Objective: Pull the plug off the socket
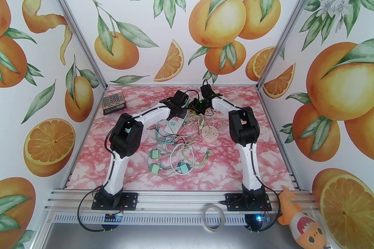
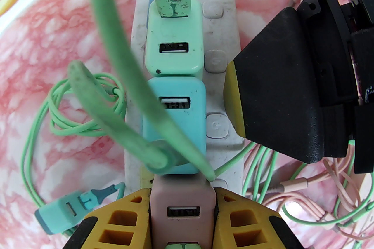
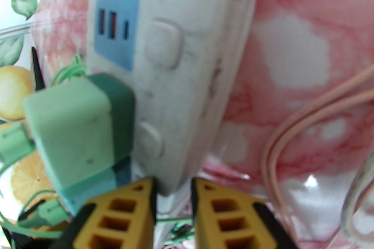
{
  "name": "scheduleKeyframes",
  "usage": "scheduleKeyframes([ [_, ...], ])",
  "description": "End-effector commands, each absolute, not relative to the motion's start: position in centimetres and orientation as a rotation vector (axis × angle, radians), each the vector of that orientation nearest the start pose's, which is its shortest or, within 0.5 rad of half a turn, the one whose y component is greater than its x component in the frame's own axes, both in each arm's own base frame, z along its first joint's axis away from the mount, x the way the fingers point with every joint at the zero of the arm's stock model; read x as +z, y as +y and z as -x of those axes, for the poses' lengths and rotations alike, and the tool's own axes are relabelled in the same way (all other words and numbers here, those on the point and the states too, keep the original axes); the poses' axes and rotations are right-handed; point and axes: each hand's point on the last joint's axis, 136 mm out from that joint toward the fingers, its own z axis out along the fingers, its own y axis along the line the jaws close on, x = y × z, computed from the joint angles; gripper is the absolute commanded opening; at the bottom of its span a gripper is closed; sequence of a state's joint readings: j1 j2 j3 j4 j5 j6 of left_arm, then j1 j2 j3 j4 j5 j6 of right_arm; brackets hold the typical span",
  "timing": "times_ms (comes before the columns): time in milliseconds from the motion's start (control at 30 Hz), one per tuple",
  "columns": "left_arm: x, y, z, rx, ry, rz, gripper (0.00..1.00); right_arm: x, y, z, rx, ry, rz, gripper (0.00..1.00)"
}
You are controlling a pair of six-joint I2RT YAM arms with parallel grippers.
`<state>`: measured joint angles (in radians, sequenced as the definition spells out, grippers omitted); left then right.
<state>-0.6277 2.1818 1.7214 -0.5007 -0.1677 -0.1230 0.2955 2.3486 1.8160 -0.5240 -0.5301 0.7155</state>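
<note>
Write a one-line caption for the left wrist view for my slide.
Left gripper closed on the pink plug on the white power strip, beside a blue plug and a mint plug.

Power strip: white, scuffed, laid flat, with a blue USB panel set at one end. Pink plug: square USB charger, seated upright, placed third from that panel after a mint plug and a teal plug, which it touches.
</note>
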Motion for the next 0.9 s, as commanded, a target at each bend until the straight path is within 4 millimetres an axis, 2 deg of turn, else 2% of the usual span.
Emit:
scheduleKeyframes([
  [0,12.5,-30.6,-46.2,-0.137,2.400,-0.554,0.21,-2.2,21.1,-47.0,0.726,2.956,-0.517,0.26],
  [300,15.9,-28.7,-46.9,-0.215,2.383,-0.448,0.22,-2.3,21.0,-46.7,0.720,2.959,-0.515,0.26],
  [433,17.6,-26.7,-47.0,-0.196,2.374,-0.401,0.22,-2.3,21.1,-46.8,0.724,2.957,-0.516,0.26],
  [533,18.6,-24.3,-46.9,-0.181,2.375,-0.334,0.22,-2.2,21.1,-46.9,0.726,2.954,-0.518,0.26],
  [667,19.2,-22.8,-46.9,-0.173,2.373,-0.293,0.22,-2.1,21.2,-47.0,0.731,2.950,-0.517,0.26],
  [700,19.6,-21.3,-46.8,-0.166,2.371,-0.253,0.22,-2.0,21.2,-47.1,0.731,2.948,-0.518,0.26],
  [733,20.5,-18.1,-46.5,-0.174,2.363,-0.155,0.23,-2.0,21.3,-47.2,0.733,2.948,-0.518,0.26],
  [867,20.0,-13.2,-46.2,-0.173,2.371,-0.003,0.23,-1.9,21.4,-47.3,0.734,2.947,-0.514,0.26],
])
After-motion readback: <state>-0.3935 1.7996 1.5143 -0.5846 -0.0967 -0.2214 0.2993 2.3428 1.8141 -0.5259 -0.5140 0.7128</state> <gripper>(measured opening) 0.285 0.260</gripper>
